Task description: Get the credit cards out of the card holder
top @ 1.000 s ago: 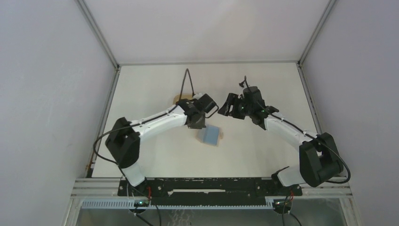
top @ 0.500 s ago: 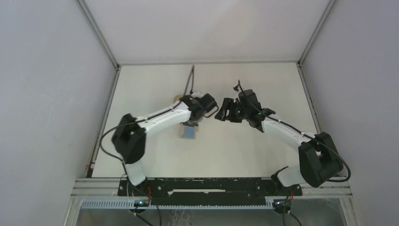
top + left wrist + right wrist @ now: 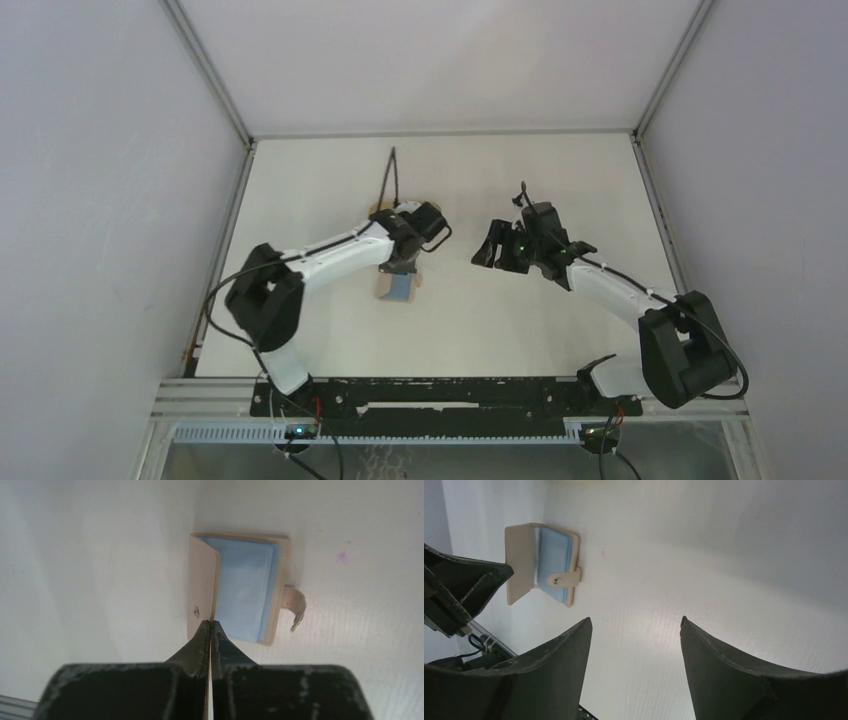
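Note:
The tan card holder (image 3: 397,288) lies open on the white table, below my left gripper (image 3: 408,262). In the left wrist view its tan cover (image 3: 202,592) stands raised beside the blue inner sleeves (image 3: 245,592). The closure tab (image 3: 296,607) hangs off the right side. My left gripper (image 3: 210,623) is shut on the near edge of that cover. My right gripper (image 3: 490,248) is open and empty, apart to the right. Its wrist view shows the holder (image 3: 555,565) at the far left, past the jaws (image 3: 634,620). No separate card shows.
A light-wood tray (image 3: 383,211) peeks out behind my left arm, at the back. A black cable (image 3: 392,175) rises from the left wrist. Metal frame rails (image 3: 225,230) border the table's left and right sides.
The card holder has moved left across the table with my left gripper, from near the centre to under the left wrist. My right gripper has drawn back slightly to the right.

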Motion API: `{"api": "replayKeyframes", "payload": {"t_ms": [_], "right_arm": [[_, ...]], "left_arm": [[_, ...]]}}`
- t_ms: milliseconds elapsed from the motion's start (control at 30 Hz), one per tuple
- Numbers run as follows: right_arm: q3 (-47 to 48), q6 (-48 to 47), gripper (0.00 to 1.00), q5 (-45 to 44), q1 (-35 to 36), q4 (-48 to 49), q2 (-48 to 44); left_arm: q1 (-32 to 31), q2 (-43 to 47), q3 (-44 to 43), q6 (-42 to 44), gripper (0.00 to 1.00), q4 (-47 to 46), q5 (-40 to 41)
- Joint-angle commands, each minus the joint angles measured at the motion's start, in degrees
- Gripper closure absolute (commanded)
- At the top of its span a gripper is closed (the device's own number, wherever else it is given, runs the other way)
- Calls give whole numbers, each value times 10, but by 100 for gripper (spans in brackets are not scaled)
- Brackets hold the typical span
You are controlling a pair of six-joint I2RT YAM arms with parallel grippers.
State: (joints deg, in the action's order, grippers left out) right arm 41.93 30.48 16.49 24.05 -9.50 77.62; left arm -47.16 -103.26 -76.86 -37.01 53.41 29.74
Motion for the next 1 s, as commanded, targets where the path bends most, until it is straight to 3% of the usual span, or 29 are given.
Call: {"api": "replayKeyframes", "payload": {"t_ms": [0,200,400,533,633,967], "right_arm": [[10,-4,26,27,5,48,-39],[19,-9,25,67,39,89,-75],[78,15,24,134,95,119,-31],[84,86,24,174,131,202,25],[96,122,24,180,146,236,71],[132,132,26,108,166,125,151]], "left_arm": [[56,150,94,5,100,-134,-114],[138,310,263,-28,100,-343,-312],[147,316,398,-71,100,-471,-381],[147,295,465,-107,100,-566,-399],[146,286,494,-108,100,-586,-383],[146,257,544,-113,100,-636,-361]]}}
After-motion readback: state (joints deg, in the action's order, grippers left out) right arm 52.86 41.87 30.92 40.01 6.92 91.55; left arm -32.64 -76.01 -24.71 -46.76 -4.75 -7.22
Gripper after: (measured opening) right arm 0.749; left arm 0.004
